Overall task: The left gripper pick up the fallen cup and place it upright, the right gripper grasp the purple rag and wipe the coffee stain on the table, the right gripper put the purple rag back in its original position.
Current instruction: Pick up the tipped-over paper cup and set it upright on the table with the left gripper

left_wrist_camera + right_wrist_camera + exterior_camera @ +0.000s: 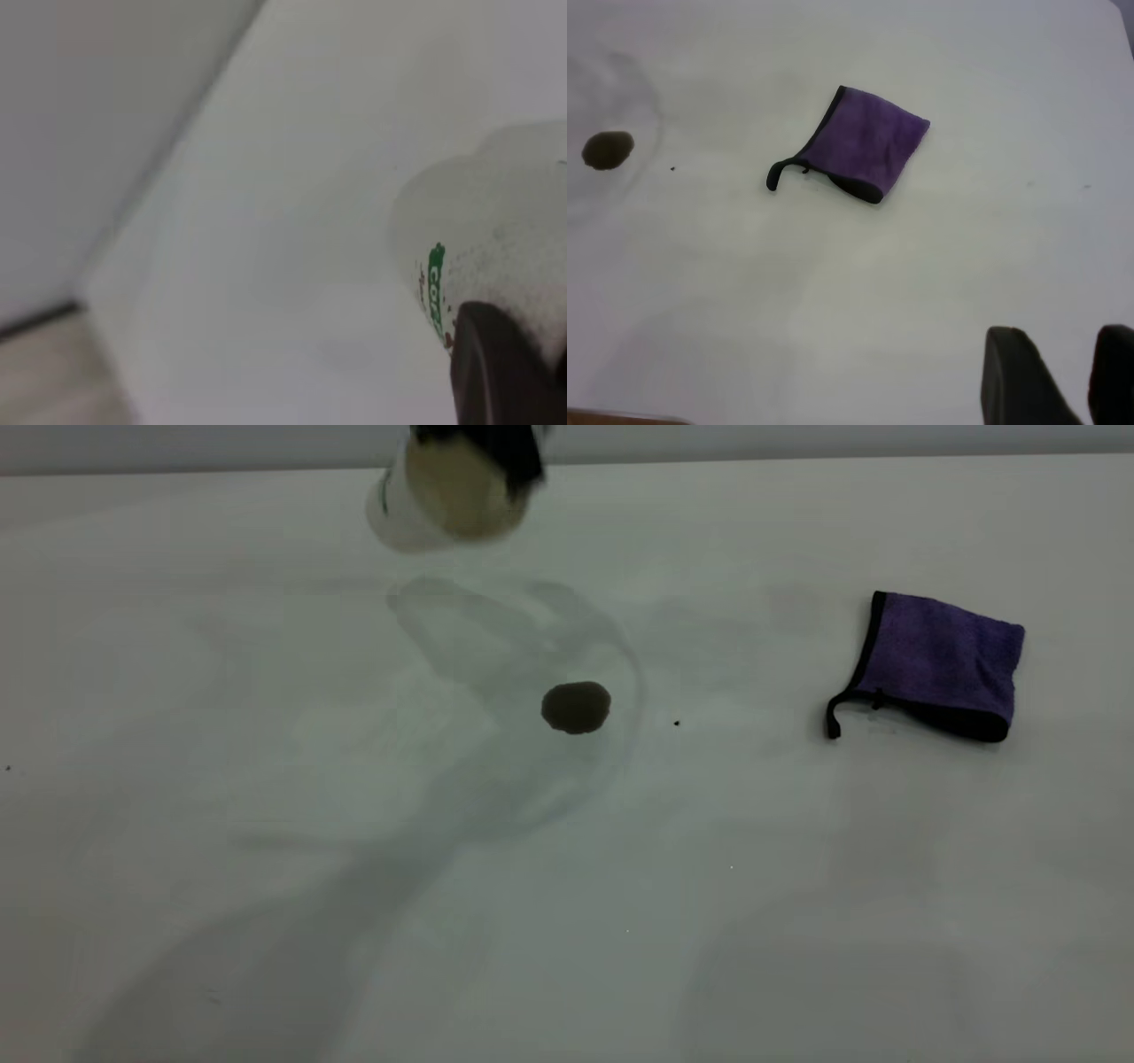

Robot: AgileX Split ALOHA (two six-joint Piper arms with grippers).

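Left gripper [496, 447] at the far table [266, 779] edge, clamped on the fallen cup [443, 500], lifted clear, cream mouth tilted toward the camera. Coffee stain [576, 707] mid-table. Purple rag [939, 664] lies well right, untouched. Right gripper [1063, 376] hovers above the table, fingers parted, holding nothing.

Your exterior camera looks steeply down on the table [266, 957] from outside the rig. Your left wrist camera sits very close against the cup [505, 239]. Your right wrist camera hangs high, sharing the purple rag [868, 150] and coffee stain [607, 150] with the exterior view.
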